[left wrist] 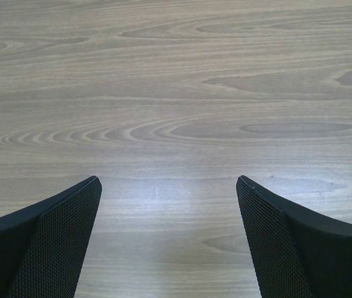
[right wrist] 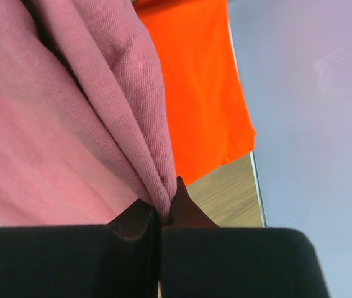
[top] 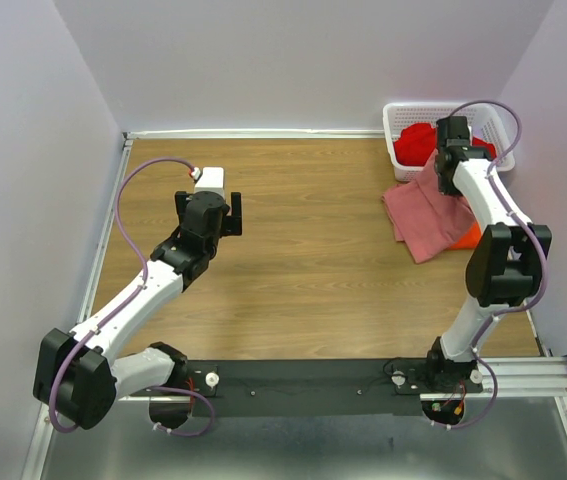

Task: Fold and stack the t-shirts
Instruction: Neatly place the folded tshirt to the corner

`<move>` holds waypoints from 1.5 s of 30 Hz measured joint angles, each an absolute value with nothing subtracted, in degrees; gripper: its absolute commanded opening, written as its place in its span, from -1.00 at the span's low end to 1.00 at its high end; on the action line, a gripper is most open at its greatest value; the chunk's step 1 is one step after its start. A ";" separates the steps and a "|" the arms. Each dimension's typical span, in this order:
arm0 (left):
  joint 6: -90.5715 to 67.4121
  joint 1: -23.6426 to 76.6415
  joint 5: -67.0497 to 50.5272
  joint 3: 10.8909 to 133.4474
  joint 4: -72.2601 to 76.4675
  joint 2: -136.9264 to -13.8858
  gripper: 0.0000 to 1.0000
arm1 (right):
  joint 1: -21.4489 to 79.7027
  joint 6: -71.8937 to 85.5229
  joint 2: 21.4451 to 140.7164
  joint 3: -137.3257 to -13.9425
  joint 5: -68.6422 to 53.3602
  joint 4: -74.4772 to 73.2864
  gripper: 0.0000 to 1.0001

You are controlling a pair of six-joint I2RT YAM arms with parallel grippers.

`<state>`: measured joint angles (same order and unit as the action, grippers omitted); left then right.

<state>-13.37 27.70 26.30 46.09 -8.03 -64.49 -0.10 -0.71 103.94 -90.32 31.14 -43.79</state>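
Note:
My right gripper (top: 450,178) is shut on a bunched fold of the salmon-pink t-shirt (top: 425,214), which hangs from it down to the table at the right; the pinch shows in the right wrist view (right wrist: 162,202), with pink cloth (right wrist: 51,124) filling the left. A bright orange t-shirt (right wrist: 200,87) lies beneath it, its corner showing in the top view (top: 470,237). Deep red t-shirts (top: 417,142) sit in the white basket (top: 399,116). My left gripper (top: 213,215) is open and empty over bare wood at the left (left wrist: 168,205).
The white lattice basket stands in the back right corner against the wall. The right wall (right wrist: 312,93) is close beside the right gripper. A raised rail (top: 113,210) runs along the table's left edge. The wooden table (top: 313,250) spreads between the arms.

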 measured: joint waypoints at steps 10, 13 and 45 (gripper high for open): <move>-13.37 27.70 25.74 46.02 -7.79 -64.49 0.93 | -6.13 0.89 107.35 -92.42 32.29 -43.72 -0.99; -13.37 27.70 25.43 46.02 -7.79 -64.51 0.93 | -7.49 1.69 108.84 -92.36 32.32 -43.42 -0.99; -13.28 27.70 25.26 45.93 -7.77 -67.11 0.92 | -17.80 7.77 116.40 -92.14 44.40 -36.84 0.46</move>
<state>-13.28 27.70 25.26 45.93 -7.77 -67.11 -17.80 7.77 116.40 -92.14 44.40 -36.84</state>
